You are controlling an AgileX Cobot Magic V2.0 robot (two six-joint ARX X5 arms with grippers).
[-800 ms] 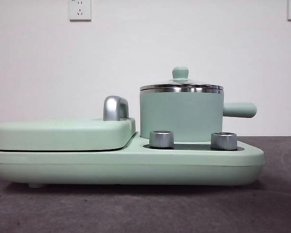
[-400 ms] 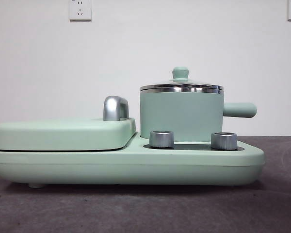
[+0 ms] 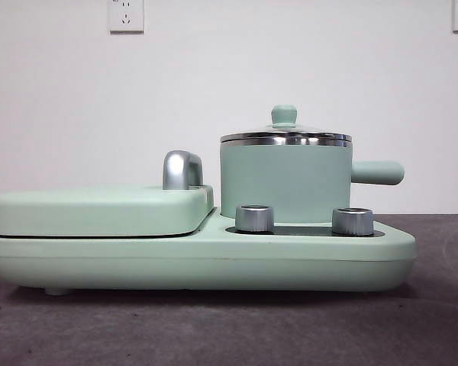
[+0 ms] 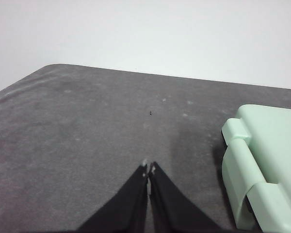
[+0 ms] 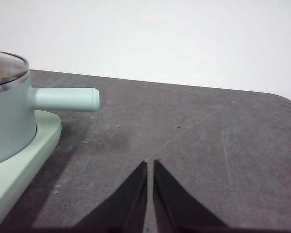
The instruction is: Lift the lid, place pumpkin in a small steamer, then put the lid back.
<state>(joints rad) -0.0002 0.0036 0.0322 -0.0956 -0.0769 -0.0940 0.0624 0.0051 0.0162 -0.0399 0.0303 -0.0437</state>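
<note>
The small steamer (image 3: 284, 181) is a mint-green pot standing on the right half of the wide base (image 3: 198, 259), its stubby side handle (image 3: 377, 172) pointing right. The lid (image 3: 285, 133) sits on it, glass with a steel rim and a mint knob (image 3: 283, 114). In the right wrist view the steamer (image 5: 7, 119) and the lid (image 5: 5, 65) show at the edge. My right gripper (image 5: 150, 165) hangs shut over bare table beside the handle (image 5: 65, 98). My left gripper (image 4: 148, 170) is shut over bare table next to the base's flat cover (image 4: 266, 160). The pumpkin is out of view.
A large flat mint-green cover (image 3: 99, 210) with a chrome handle (image 3: 182, 169) lies on the base's left half. Two silver knobs (image 3: 254, 217) (image 3: 352, 221) stand in front of the steamer. The grey tabletop (image 3: 214, 328) stretches around the base, with a white wall behind.
</note>
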